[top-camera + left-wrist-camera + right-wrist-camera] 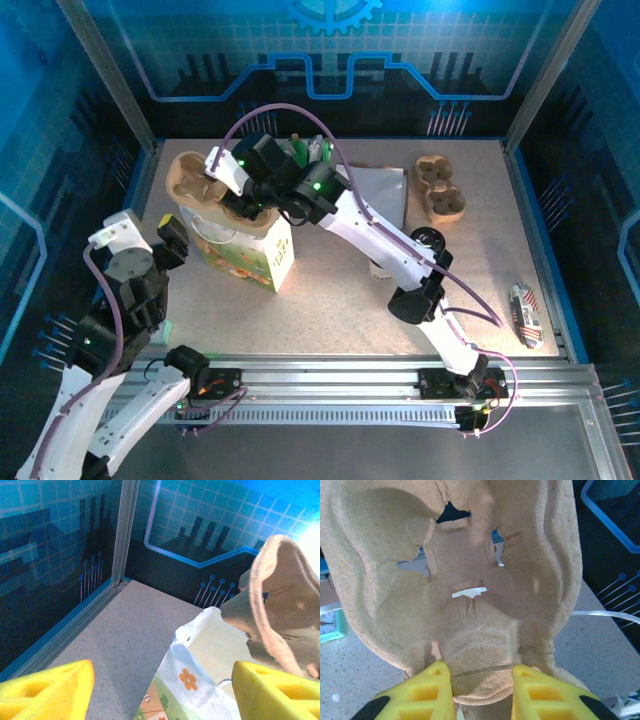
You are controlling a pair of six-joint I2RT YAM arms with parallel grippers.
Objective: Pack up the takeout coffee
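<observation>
over the bag (248, 252), the right pincer (480, 672) clamps a pulp carrier (530, 555) (left pincer (162, 680) apart).

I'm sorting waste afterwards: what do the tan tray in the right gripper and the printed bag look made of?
The tray looks like moulded paper pulp: matte tan, with a rough fibrous surface and ragged torn holes. The bag is probably paper: smooth white with colour print, its rim creased and standing stiff. Whether it is coated I cannot tell.

pulp tray (192, 178) partly behind right pincer (245, 205)
</observation>
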